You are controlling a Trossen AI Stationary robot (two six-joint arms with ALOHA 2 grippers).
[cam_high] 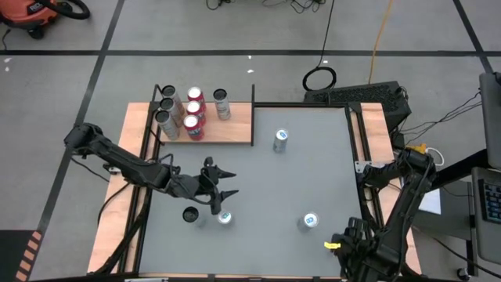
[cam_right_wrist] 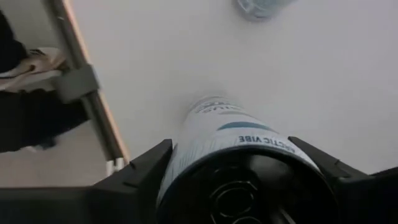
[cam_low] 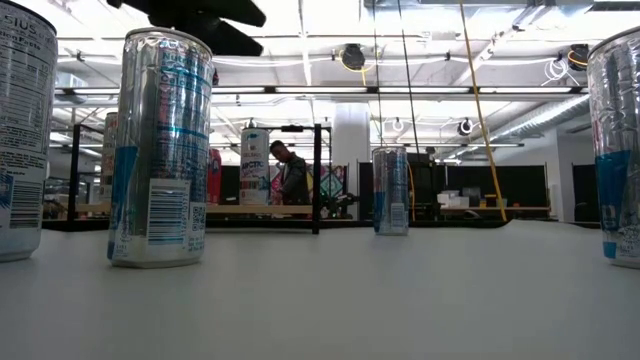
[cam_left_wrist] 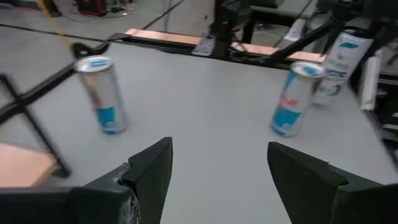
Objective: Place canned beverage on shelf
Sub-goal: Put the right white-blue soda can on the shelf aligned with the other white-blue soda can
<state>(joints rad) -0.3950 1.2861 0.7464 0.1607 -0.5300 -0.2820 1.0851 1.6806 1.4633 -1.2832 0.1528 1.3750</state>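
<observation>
Gripping a white-and-blue can lettered "ARCTIC VIBE", the right gripper sits at the table's five o'clock corner. Jaws apart and empty, the left gripper hovers centre-left. At eleven o'clock, the wood-grain shelf carries seven cans.

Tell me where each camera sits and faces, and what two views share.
High: overhead, looking straight down on the table; left arm and right arm show.
Low: at tabletop height, level across cans toward the shelf; left arm overhead.
Left wrist: past the open left gripper toward two blue-and-silver cans.
Right wrist: downward, right gripper shut on a white can.
Shared: high and low both show the shelf.
</observation>
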